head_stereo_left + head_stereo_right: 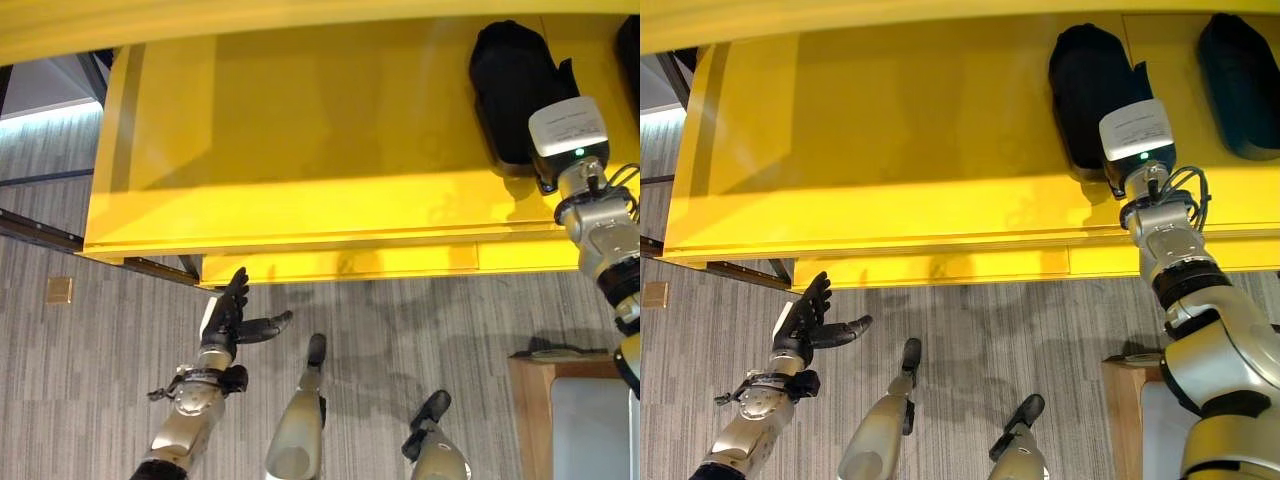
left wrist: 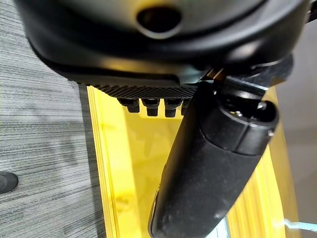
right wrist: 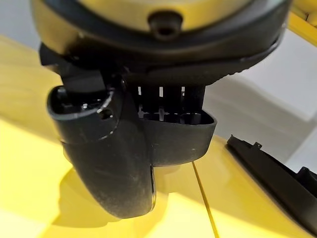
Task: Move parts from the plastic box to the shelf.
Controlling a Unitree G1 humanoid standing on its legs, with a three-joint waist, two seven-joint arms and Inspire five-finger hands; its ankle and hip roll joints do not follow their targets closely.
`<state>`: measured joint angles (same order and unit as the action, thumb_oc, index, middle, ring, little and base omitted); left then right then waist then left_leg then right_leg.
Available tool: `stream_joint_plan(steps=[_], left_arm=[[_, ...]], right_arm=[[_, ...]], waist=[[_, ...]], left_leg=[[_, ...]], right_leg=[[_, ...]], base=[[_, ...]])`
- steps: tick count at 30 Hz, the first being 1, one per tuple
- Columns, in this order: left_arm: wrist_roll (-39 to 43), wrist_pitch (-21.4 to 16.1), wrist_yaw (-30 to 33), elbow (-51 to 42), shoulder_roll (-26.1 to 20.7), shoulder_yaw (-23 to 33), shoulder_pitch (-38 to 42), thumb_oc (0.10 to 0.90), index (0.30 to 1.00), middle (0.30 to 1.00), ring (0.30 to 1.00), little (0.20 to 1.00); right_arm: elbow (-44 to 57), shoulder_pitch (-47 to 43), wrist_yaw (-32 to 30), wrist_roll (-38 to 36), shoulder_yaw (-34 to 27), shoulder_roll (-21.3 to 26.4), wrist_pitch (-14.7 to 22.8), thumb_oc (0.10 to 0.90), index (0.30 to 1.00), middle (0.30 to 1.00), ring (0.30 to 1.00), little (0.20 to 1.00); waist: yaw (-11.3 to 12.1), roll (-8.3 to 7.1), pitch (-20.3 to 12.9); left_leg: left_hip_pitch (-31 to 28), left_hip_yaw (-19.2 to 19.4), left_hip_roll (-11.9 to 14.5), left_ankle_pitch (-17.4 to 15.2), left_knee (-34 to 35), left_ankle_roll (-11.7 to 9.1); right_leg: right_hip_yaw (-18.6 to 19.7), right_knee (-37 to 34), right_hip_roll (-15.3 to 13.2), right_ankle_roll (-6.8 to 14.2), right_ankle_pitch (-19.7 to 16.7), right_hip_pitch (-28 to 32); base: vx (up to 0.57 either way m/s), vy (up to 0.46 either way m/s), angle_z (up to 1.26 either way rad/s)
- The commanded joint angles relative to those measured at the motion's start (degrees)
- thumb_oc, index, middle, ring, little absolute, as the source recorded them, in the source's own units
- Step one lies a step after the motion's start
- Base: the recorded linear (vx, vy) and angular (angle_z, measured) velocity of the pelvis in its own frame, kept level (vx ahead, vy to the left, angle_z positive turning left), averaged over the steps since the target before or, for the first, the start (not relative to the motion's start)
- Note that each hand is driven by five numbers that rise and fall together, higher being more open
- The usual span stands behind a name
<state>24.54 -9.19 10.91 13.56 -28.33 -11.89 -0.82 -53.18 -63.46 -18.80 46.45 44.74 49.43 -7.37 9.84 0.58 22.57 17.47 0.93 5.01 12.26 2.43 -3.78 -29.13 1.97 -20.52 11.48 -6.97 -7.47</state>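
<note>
Grey striped carpet floor (image 1: 400,330) runs along the near side. Small tan square plate (image 1: 59,290) set in floor at far left. Dark metal rail (image 1: 40,232) crosses the floor diagonally, left side. Wooden-framed piece w/ pale panel (image 1: 580,420) at near right corner; thin dark flat item (image 1: 560,352) lies on its top edge.

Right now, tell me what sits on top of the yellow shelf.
Two black parts rest on the yellow shelf: one black part under the right hand, which grips it, another beside it. The hand's wrist covers the first part's near end.
</note>
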Motion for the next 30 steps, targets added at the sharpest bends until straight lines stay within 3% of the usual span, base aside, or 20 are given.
stream_joint_plan(steps=[1, 8, 17, 18, 24, 30], left_arm=[[1.50, -5.26, 1.38, -3.29, -1.75, 2.08, 2.20, 0.900, 1.000, 1.000, 1.000, 1.000], [1.84, -5.37, 1.49, -2.46, -1.53, 1.51, 3.01, 0.900, 1.000, 1.000, 1.000, 1.000], [1.79, -5.26, 1.92, -1.92, -1.70, 1.38, 3.71, 0.900, 1.000, 1.000, 1.000, 1.000], [1.82, -5.27, 1.97, -1.86, -1.67, 1.42, 3.71, 0.900, 1.000, 1.000, 1.000, 1.000], [1.62, -4.97, 2.37, -1.97, -1.54, 2.19, 3.44, 0.900, 1.000, 1.000, 1.000, 1.000], [1.22, -4.88, 2.73, -2.42, -1.48, 2.41, 3.12, 0.900, 1.000, 1.000, 1.000, 1.000]], right_arm=[[-0.70, -10.84, -1.96, -0.33, 2.79, 3.35, -2.02, 0.400, 0.300, 0.300, 0.300, 0.300], [0.97, -12.55, 0.15, 2.87, 6.25, 0.57, -1.00, 0.400, 0.300, 0.300, 0.300, 0.300], [6.19, -14.18, 2.22, 7.15, 8.85, -1.50, 0.05, 0.400, 0.300, 0.300, 0.300, 0.300], [7.01, -14.14, 2.35, 7.30, 8.92, -1.48, 0.15, 0.400, 0.300, 0.300, 0.300, 0.300], [16.52, -14.19, 2.73, 8.55, 7.82, -0.50, 1.55, 0.400, 0.300, 0.300, 0.300, 0.300], [19.43, -13.08, 1.85, 7.20, 5.36, -0.32, 1.91, 0.400, 0.300, 0.300, 0.300, 0.300]], waist=[[1.14, -0.80, 0.62], [1.59, -0.98, 0.29], [2.47, -1.07, 0.68], [2.37, -1.21, 0.44], [2.26, -1.40, 0.84], [2.00, -1.35, 1.00]], left_leg=[[-4.50, 0.87, 2.52, -4.02, 0.69, -0.52], [-5.02, 0.22, 2.33, -4.87, 1.24, -0.78], [-4.12, 0.10, 1.85, -4.01, 1.15, -0.29], [-4.67, -0.31, 1.97, -4.81, 1.47, -0.70], [-3.96, 0.12, 1.93, -4.00, 1.20, -0.25], [-4.00, 0.36, 2.10, -4.07, 1.10, -0.19]], right_leg=[[0.61, 8.93, 0.27, -2.06, 5.01, -0.87], [0.93, 9.16, 0.17, -1.23, 5.80, -0.45], [-0.31, 8.96, -0.13, -1.85, 4.77, -0.80], [0.50, 9.06, 0.05, -1.16, 5.65, -0.51], [-0.15, 9.08, -0.05, -1.97, 4.83, -1.22], [0.24, 9.40, 0.06, -2.11, 4.93, -1.66]], base=[[0.00, -0.003, -0.05], [0.01, -0.002, 0.00], [0.00, 0.000, 0.00], [0.00, 0.000, 0.00], [-0.01, 0.004, 0.00], [0.00, 0.002, 0.01]])
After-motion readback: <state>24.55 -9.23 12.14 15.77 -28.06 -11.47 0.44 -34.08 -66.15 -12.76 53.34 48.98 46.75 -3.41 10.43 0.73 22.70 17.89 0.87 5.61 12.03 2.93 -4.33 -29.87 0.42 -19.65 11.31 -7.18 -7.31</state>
